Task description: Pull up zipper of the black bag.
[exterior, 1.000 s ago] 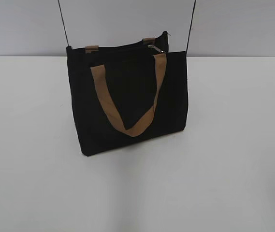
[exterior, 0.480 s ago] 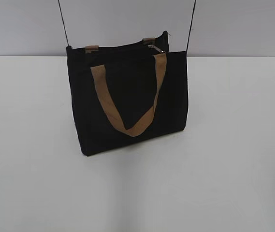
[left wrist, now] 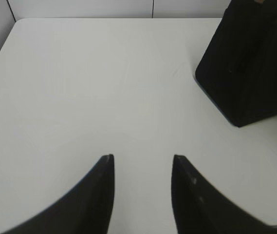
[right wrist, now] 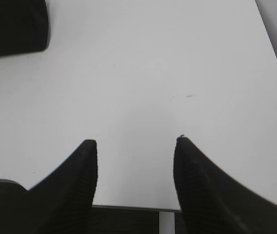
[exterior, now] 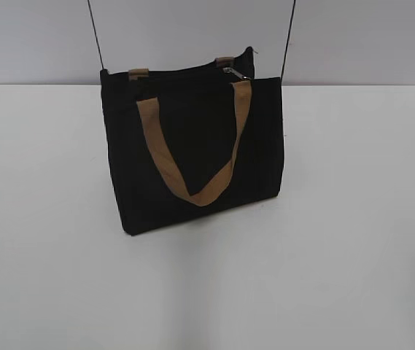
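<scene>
**Wrist views showing both grippers spread, black bag standing apart on the table**

Left wrist view is showing the left gripper (left wrist: 143,158) nearest the lens, its two dark fingers (left wrist: 104,195) standing apart with bare white table (left wrist: 80,97) between them and nothing held. Farther off, toward the upper right of that view, a corner of the black bag (left wrist: 245,68) is resting on the table, well clear of the fingertips (a sliver of tan strap is peeking in at the right edge).

Right wrist view is showing the right gripper (right wrist: 136,141) likewise spread, its ribbed fingers (right wrist: 77,180) hanging over the white surface and gripping nothing. One dark corner of the bag is sitting at the far upper left of that view, well apart from the gripper.

Exterior view is showing neither gripper. The bag (exterior: 192,146) is standing upright near the middle of the table, slightly turned. A tan webbing handle (exterior: 192,157) is drooping in a V down its front face. Along the top edge, the zipper (exterior: 192,71) is running as a dark line, with its small silvery pull tab (exterior: 236,73) sitting near the right end, just above where the handle meets the fabric. Behind it, a second tan handle (exterior: 138,72) is showing as short stubs, and two thin black seams in the wall are rising behind the bag's upper corners out of the top of the view.
</scene>
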`<action>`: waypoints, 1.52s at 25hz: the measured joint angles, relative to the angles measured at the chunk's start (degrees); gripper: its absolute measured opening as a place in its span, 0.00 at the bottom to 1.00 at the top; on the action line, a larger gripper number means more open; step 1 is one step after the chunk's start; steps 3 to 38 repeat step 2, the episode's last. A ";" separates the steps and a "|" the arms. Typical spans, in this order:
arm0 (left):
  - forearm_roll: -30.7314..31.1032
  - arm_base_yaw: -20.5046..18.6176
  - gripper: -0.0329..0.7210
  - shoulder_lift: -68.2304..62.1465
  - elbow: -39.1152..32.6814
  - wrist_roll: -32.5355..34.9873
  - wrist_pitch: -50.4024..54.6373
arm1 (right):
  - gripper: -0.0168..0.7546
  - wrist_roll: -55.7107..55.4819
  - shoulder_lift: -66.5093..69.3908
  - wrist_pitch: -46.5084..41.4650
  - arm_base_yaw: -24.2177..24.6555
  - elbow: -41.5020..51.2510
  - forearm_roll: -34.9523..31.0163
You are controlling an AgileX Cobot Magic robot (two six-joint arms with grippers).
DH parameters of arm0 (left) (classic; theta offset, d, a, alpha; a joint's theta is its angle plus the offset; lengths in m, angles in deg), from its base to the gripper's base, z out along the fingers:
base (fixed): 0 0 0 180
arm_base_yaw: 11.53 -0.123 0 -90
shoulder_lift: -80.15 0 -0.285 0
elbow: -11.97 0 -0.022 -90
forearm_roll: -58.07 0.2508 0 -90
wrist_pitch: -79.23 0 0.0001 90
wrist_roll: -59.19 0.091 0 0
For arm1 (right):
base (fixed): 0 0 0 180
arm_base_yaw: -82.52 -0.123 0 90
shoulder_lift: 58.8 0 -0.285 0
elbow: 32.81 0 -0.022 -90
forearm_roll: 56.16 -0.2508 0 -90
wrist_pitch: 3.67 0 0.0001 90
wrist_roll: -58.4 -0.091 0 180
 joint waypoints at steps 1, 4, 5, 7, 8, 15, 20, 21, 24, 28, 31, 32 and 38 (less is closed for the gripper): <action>0.00 -0.41 0.44 0.00 0.00 0.00 0.00 | 0.53 0.00 0.00 0.00 0.00 0.00 0.00; 0.00 -0.99 0.44 0.00 0.00 0.00 0.00 | 0.53 0.00 0.00 0.06 0.00 0.00 0.00; 0.00 -0.99 0.44 0.00 0.00 0.00 0.00 | 0.53 0.00 0.00 0.06 0.00 0.00 0.00; 0.00 -0.99 0.44 0.00 0.00 0.00 0.00 | 0.53 0.00 0.00 0.06 0.00 0.00 0.00; 0.00 -0.99 0.44 0.00 0.00 0.00 0.00 | 0.53 0.00 0.00 0.06 0.00 0.00 0.00; 0.00 -0.99 0.44 0.00 0.00 0.00 0.00 | 0.53 0.00 0.00 0.06 0.00 0.00 0.00; 0.00 -0.99 0.44 0.00 0.00 0.00 0.00 | 0.53 0.00 0.00 0.06 0.00 0.00 0.00; 0.00 -0.99 0.44 0.00 0.00 0.00 0.00 | 0.53 0.00 0.00 0.06 0.00 0.00 0.00; 0.00 -0.99 0.44 0.00 0.00 0.00 0.00 | 0.53 0.00 0.00 0.06 0.00 0.00 0.00; 0.00 -0.99 0.44 0.00 0.00 0.00 0.00 | 0.53 0.00 0.00 0.06 0.00 0.00 0.00; 0.00 -0.99 0.44 0.00 0.00 0.00 0.00 | 0.53 0.00 0.00 0.06 0.00 0.00 0.00; 0.00 -0.99 0.44 0.00 0.00 0.00 0.00 | 0.53 0.00 0.00 0.06 0.00 0.00 0.00; 0.00 -0.99 0.44 0.00 0.00 0.00 0.00 | 0.53 0.00 0.00 0.06 0.00 0.00 0.00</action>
